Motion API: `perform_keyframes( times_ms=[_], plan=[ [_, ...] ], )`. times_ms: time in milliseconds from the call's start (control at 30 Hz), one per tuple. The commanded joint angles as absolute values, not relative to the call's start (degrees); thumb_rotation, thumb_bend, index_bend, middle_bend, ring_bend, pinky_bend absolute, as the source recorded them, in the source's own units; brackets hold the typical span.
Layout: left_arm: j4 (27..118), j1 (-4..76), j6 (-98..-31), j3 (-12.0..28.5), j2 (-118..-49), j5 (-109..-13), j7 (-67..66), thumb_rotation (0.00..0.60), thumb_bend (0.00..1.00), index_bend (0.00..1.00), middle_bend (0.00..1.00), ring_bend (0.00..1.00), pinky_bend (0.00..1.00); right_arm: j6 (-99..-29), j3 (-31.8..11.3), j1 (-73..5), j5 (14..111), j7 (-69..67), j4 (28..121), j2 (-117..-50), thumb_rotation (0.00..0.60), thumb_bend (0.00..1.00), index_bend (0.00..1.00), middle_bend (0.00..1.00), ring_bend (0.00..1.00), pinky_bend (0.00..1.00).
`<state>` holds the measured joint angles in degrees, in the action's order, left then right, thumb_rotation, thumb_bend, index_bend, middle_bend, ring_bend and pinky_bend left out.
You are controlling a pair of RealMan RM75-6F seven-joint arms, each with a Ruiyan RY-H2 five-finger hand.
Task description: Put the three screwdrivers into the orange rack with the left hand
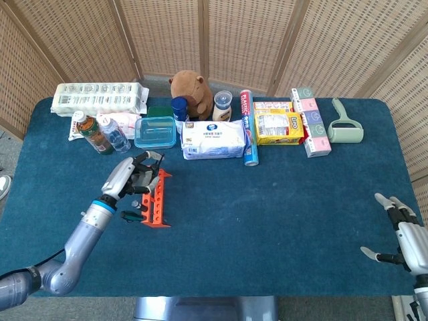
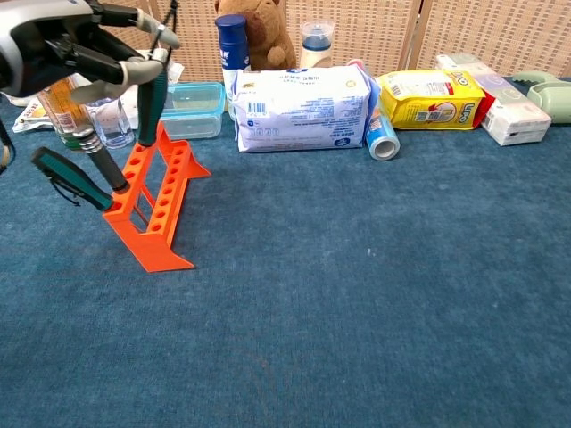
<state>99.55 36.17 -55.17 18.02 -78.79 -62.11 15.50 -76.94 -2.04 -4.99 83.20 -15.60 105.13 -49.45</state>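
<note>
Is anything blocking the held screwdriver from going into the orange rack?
Nothing visible. The left hand holds the screwdriver upright with its shaft already through the orange rack top rail. Two other screwdrivers already lean in the nearer holes.
</note>
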Motion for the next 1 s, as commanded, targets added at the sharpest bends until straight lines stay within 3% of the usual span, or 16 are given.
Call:
perform_keyframes(
  times_ms=[33,333,767,867,1000],
  plan=[
    [99.04,36.90,-54.87,18.16,-79.65,-61.64,14.80,0.600,0.41,0.29,0.80,0.74,0.87,-76.89,-2.09,-5.02,83.08,-15.66,105.05,-49.46,0.600,0.00,0.00,0.14,0.00,0.00],
    [100.21,38.01,-55.22,18.73,-80.99,-61.04,13.73,0.600,0.41,0.29,0.80,0.74,0.87,-76.93,-2.18,-4.99,83.00,-16.38,104.83,-49.29,0.600,0.00,0.00,0.14,0.00,0.00],
    [109.35,33.02,-60.40,18.66,-72.17,-68.05,17.20,0.600,0.41,0.28,0.79,0.74,0.87,-77.02,-2.00,-4.95,83.53,-16.33,105.05,-49.27,0.600,0.00,0.00,0.14,0.01,0.00],
    [111.47,32.20,-61.89,18.80,-70.09,-70.51,17.17,0.600,0.35,0.29,0.79,0.74,0.87,-77.09,-1.95,-4.93,83.67,-16.12,105.17,-49.31,0.600,0.00,0.00,0.15,0.01,0.00],
    [112.76,32.57,-62.66,19.09,-69.23,-71.21,14.97,0.600,0.20,0.28,0.76,0.73,0.87,-76.85,-1.81,-5.04,83.84,-15.58,105.38,-49.45,0.600,0.00,0.00,0.15,0.01,0.00]
  ],
)
